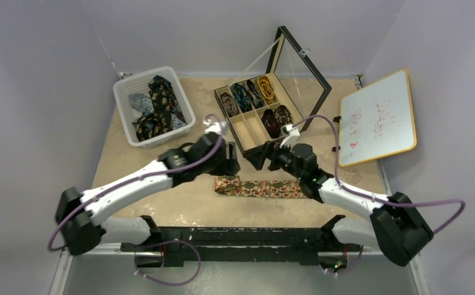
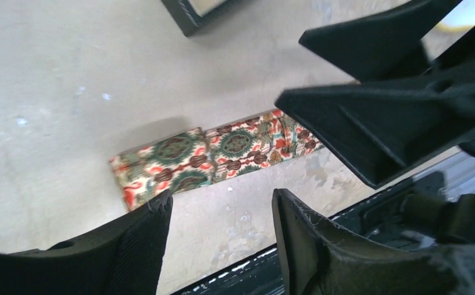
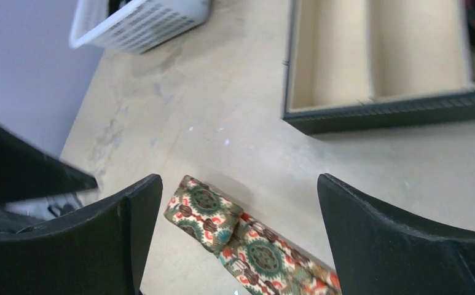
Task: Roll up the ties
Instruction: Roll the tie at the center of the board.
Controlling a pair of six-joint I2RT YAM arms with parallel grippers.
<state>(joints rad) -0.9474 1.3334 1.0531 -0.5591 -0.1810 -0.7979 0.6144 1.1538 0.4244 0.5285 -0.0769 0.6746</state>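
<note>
At the far left stood a white basket (image 1: 127,107) with loose ties (image 1: 156,104) heaped inside it. They were dark with gold and blue bits.

Next came the left claw (image 2: 222,200). It hung well above the table (image 1: 161,206), and its two fingers (image 2: 142,239) were apart, about half wide. Nothing was between them. It held nothing.

In the middle lay one long tie (image 1: 260,187), flat on the table. It was tan with red and green round shapes. It lay in front of the black box (image 1: 238,142), closer to the arm bases, and both claws hung near it. Its left end was folded back over itself, making a short double layer. Its right end ran under the right arm, so that end could not be seen.

Behind the tie sat the black box with its glass lid (image 1: 302,74) standing open. Its back row held four rolled ties (image 1: 247,96), one in each slot. In the front row the two left slots had nothing in them, and the two right slots held a dark red roll and a dark roll with a gold pattern.

Then came the right claw (image 3: 239,181). Its fingers were spread very wide, with nothing held. It hung by the front corner of the black box and did not touch the tie.

At the far right a whiteboard (image 1: 377,118) with red writing lay on the table.
</note>
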